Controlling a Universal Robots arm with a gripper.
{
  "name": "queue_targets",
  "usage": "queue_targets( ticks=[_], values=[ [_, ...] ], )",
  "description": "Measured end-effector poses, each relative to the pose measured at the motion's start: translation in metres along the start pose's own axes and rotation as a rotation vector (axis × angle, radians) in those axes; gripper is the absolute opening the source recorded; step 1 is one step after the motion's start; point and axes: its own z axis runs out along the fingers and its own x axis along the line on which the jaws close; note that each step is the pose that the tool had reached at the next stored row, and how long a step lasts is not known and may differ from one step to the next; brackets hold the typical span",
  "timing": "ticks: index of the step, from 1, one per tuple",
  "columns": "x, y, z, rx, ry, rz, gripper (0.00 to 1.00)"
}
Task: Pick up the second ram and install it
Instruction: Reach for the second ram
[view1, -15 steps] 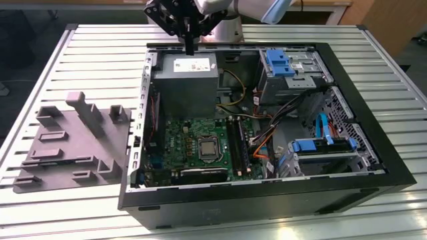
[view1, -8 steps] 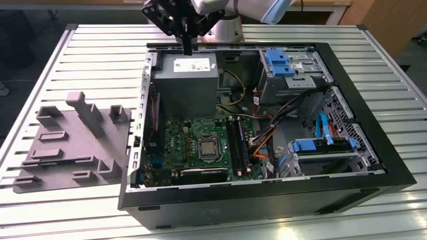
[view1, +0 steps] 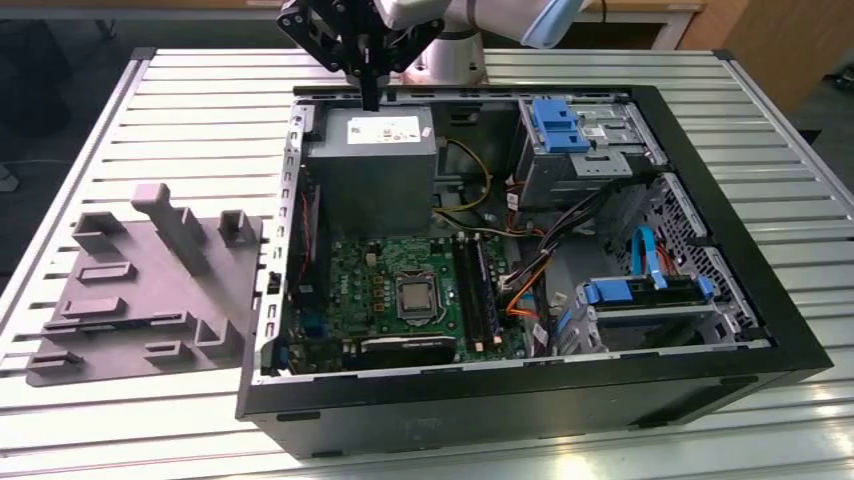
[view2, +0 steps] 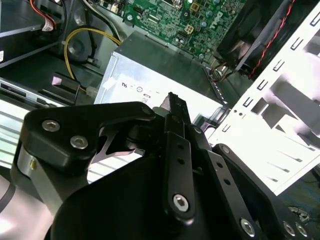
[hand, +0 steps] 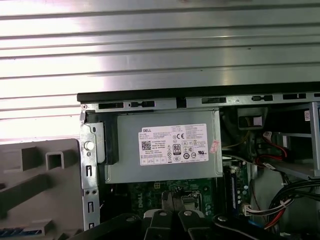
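Note:
My gripper (view1: 370, 100) hangs fingers-down over the back edge of the open computer case (view1: 534, 395), just above the silver power supply (view1: 374, 165). In both wrist views the gripper (view2: 175, 104) (hand: 172, 196) has its fingers pressed together, and I see nothing between them. The green motherboard (view1: 387, 285) lies on the case floor, with long black memory slots (view1: 478, 290) beside the processor. From here I cannot tell what sits in those slots. The second ram is hidden from me.
A grey plastic fixture (view1: 147, 290) with upright blocks lies on the slatted metal table (view1: 200, 110), at the exterior view's left of the case. Blue-tabbed drive cages (view1: 561, 125) and loose orange and yellow cables (view1: 527, 285) crowd the case's right half.

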Motion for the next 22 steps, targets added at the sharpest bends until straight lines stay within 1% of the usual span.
queue_targets(
  ticks=[6,8,11,12,13,16,22],
  values=[
    [0.0072,-0.0005,-0.0002,0.0001,-0.0003,0.0,0.11],
    [0.0115,-0.0008,-0.0003,0.0001,-0.0004,0.0,0.11],
    [0.02,-0.0015,-0.0003,0.0001,-0.0005,0.003,0.11],
    [0.0215,-0.0016,-0.0003,-0.0005,-0.0005,0.005,0.11],
    [0.0216,-0.0016,-0.0003,-0.0007,-0.0007,0.005,0.11],
    [0.0226,-0.0017,-0.0002,-0.0011,-0.0046,0.004,0.11],
    [0.0252,-0.0019,-0.0003,-0.0011,-0.005,0.004,0.11]
  ],
)
